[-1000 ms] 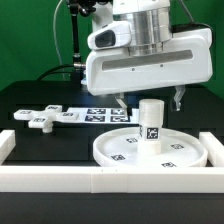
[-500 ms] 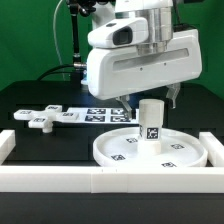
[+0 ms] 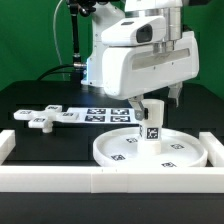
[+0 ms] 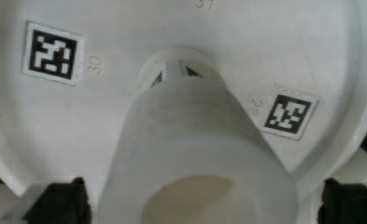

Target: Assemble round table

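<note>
The large round disc [image 3: 125, 152] lies flat on the table with its tags facing up. It fills the wrist view [image 4: 91, 110]. The short cylindrical leg [image 3: 152, 127] stands upright on the middle of the disc. In the wrist view I see the leg [image 4: 198, 150] from above. My gripper [image 3: 157, 103] hangs over the leg's top, and in the wrist view [image 4: 201, 205] it is open. One dark finger [image 4: 55, 200] stands on each side of the leg, apart from it. The cross-shaped foot [image 3: 42, 119] lies at the exterior view's left.
The marker board [image 3: 100, 113] lies flat behind the disc. A long white border rail [image 3: 100, 180] runs along the front, with raised ends at the exterior view's left [image 3: 6, 145] and right [image 3: 214, 145].
My gripper has moved toward the exterior view's right and turned, and it now sits over the leg. The leg, the disc and the foot have not moved.
</note>
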`<state>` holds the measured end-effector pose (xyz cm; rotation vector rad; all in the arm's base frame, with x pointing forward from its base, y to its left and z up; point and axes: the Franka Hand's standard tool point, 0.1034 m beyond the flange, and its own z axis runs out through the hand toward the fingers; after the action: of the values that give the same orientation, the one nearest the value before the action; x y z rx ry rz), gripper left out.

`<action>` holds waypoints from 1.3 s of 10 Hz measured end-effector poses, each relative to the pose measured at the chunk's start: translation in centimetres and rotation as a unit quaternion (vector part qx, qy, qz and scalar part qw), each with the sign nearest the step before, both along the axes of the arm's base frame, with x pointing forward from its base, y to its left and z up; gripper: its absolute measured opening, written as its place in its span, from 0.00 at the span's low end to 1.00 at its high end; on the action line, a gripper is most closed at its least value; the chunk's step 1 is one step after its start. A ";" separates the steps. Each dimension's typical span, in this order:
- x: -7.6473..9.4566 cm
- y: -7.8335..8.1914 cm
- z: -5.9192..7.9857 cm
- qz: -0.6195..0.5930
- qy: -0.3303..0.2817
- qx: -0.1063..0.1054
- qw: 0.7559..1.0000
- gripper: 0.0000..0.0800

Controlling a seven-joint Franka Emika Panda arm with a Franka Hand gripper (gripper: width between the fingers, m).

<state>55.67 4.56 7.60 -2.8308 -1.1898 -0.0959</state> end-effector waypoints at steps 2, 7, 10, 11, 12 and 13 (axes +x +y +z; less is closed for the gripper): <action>0.0 -0.3 0.0 0.061 -0.005 -0.006 0.998 0.81; -0.3 0.3 -0.5 0.249 -0.011 -0.042 0.968 0.81; -0.1 0.6 -0.5 0.360 -0.013 -0.061 0.931 0.81; -0.1 0.5 -0.5 0.392 -0.013 -0.066 0.917 0.81; -0.1 0.4 -0.5 0.428 -0.013 -0.070 0.901 0.81; 0.0 0.2 -0.5 0.470 -0.013 -0.075 0.879 0.81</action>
<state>55.62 4.72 7.14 -2.0153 -2.4837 0.0197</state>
